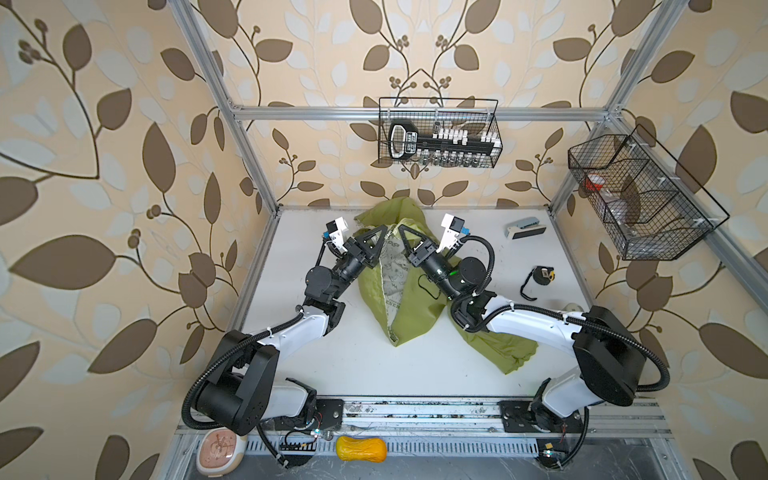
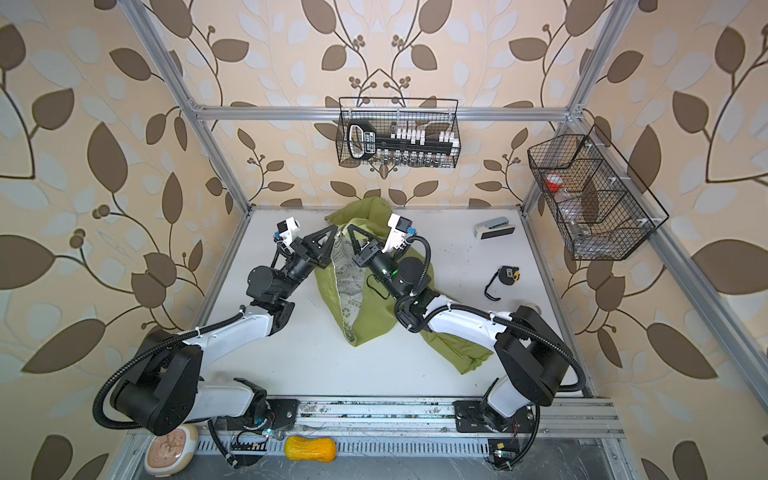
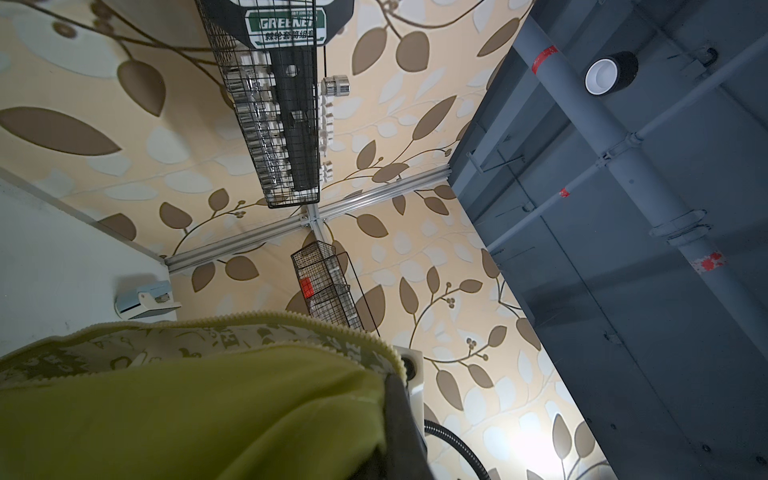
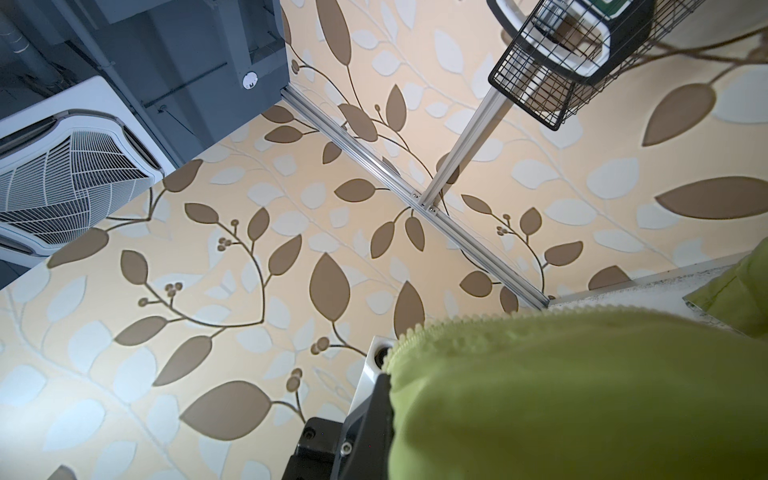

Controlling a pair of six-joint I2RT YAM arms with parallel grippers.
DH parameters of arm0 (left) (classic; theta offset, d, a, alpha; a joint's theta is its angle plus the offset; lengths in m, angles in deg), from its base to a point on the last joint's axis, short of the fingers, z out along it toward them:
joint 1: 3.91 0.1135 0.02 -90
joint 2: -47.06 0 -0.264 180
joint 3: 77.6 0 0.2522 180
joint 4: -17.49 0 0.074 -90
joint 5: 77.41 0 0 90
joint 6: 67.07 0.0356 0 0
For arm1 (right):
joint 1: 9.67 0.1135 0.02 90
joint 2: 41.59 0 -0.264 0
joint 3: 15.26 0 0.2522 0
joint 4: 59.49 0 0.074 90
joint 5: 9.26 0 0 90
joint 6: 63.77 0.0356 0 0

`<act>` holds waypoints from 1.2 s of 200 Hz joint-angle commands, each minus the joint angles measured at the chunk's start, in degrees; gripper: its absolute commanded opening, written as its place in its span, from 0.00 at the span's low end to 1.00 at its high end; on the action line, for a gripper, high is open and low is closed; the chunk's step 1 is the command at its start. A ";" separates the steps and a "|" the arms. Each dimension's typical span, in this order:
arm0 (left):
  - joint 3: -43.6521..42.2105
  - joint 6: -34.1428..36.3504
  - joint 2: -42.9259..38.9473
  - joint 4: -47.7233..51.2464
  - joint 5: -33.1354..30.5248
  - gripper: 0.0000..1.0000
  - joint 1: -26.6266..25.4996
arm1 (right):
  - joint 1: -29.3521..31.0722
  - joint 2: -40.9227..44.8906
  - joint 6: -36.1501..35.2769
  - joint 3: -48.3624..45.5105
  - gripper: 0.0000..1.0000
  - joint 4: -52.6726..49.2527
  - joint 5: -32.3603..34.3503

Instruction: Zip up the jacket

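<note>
**Twin grippers clamped on unzipped jacket's collar end**

A small olive-green hooded jacket of thin fabric (image 1: 415, 309) (image 2: 370, 316) lay at the middle of the white tabletop (image 1: 353, 374), hood end against the back wall and hem toward the front rail. Its front stood open in a long V. The two edges met only at the hem, and the gap showed the white lining printed with green motifs (image 1: 392, 274). One sleeve (image 1: 498, 349) spread out toward the front right, partly under the right arm.

In both top views the left gripper (image 1: 385, 231) (image 2: 335, 231) and the right gripper (image 1: 401, 230) (image 2: 350, 229) sat close together near the collar, tips angled toward each other. Each was closed tight on its own side of the open front. Green fabric filled the lower part of both wrist views, with a row of pale zip teeth (image 3: 291, 318) (image 4: 457, 322) running along the raised edge.

To the right of the jacket, well apart from it, were a grey-and-white stapler-like tool (image 1: 521, 229) and a black-and-yellow tape measure (image 1: 542, 274). A black wire basket holding a socket set (image 1: 438, 133) hung on the back rail. A second black wire basket (image 1: 640, 199) hung on the right-hand frame.
</note>
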 commanded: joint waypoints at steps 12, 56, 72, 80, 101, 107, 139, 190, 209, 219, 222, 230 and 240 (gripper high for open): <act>0.65 0.03 -0.96 -4.95 1.84 0.00 -0.54 | 0.32 0.06 0.55 0.27 0.00 2.26 -1.35; 0.79 0.14 -0.97 -4.96 1.62 0.00 -0.63 | 0.53 -0.33 0.79 0.29 0.00 2.27 -0.79; 0.69 0.19 -1.14 -4.95 1.53 0.00 -0.63 | 0.53 -0.05 0.79 0.05 0.00 2.08 -0.26; 0.61 0.18 -1.20 -4.93 1.49 0.00 -0.63 | 0.44 0.15 0.72 -0.03 0.00 1.88 0.07; 0.50 0.25 -1.32 -4.91 1.40 0.00 -0.63 | 0.39 0.48 0.61 -0.31 0.00 1.56 0.64; 0.47 0.38 -1.32 -4.95 1.44 0.00 -0.63 | 0.35 0.46 0.69 -0.36 0.00 1.58 0.75; 0.63 0.39 -1.32 -4.97 1.40 0.00 -0.63 | 0.26 0.53 0.91 -0.49 0.00 1.56 0.97; 0.62 0.25 -1.32 -4.89 1.49 0.00 -0.80 | 0.07 0.33 1.04 -0.41 0.00 1.57 0.84; 0.66 0.37 -1.32 -4.91 1.64 0.00 -0.87 | 0.09 0.15 1.41 -0.38 0.00 1.57 0.89; 0.57 0.36 -1.41 -4.93 1.66 0.00 -0.89 | 0.00 0.06 1.49 -0.41 0.00 1.57 0.86; 0.54 0.34 -1.49 -4.89 1.60 0.00 -0.89 | -0.08 0.01 1.61 -0.45 0.00 1.51 0.85; 0.52 0.46 -1.59 -4.92 1.58 0.00 -0.89 | -0.09 -0.02 1.66 -0.42 0.00 1.58 0.89; 0.36 0.45 -1.80 -4.96 1.58 0.00 -0.89 | -0.17 -0.02 1.72 -0.43 0.00 1.56 0.78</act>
